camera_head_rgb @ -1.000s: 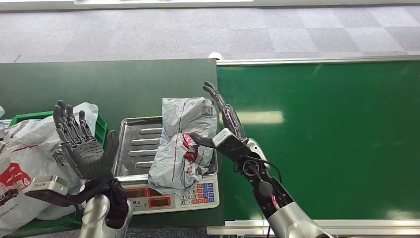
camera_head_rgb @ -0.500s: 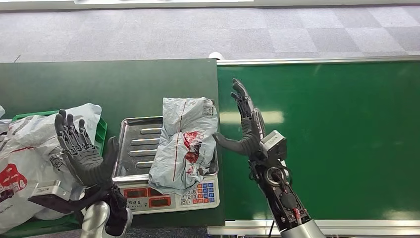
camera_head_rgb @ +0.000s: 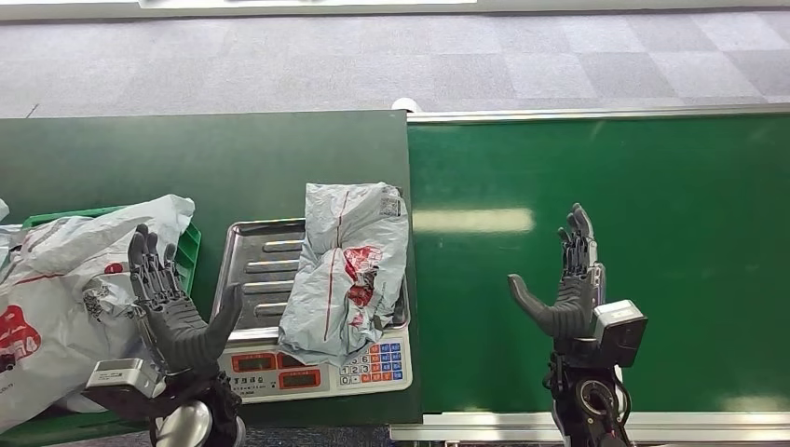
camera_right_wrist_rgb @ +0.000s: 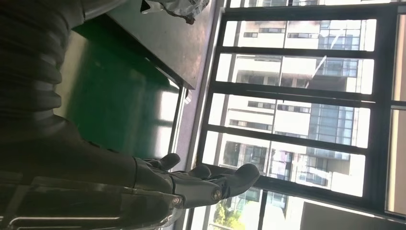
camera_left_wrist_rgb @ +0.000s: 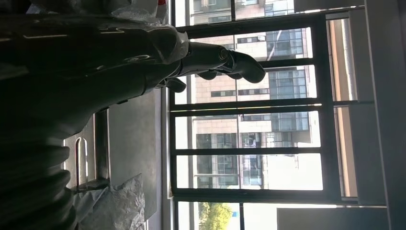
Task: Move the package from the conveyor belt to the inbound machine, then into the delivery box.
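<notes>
A crumpled grey package (camera_head_rgb: 347, 270) with red print lies on the steel pan of the inbound scale (camera_head_rgb: 256, 265), reaching over its keypad. In the left wrist view a corner of the package (camera_left_wrist_rgb: 119, 208) shows beside the pan. My left hand (camera_head_rgb: 177, 312) stands upright and open at the scale's left edge, apart from the package, with nothing in it. My right hand (camera_head_rgb: 570, 293) is raised and open over the green conveyor belt (camera_head_rgb: 652, 205), well right of the package. In the wrist views the left hand's fingers (camera_left_wrist_rgb: 225, 60) and the right hand's fingers (camera_right_wrist_rgb: 210, 184) are stretched out, holding nothing.
A green delivery box (camera_head_rgb: 189, 244) at the left holds white and grey bagged parcels (camera_head_rgb: 56, 298). The scale's keypad and display (camera_head_rgb: 321, 368) face me at the front. A dark green table (camera_head_rgb: 186, 158) carries scale and box. Grey carpet floor lies beyond.
My right hand has drawn away from the package, moving right and toward me over the belt. The left hand has shifted slightly right and lower. The package stays on the scale.
</notes>
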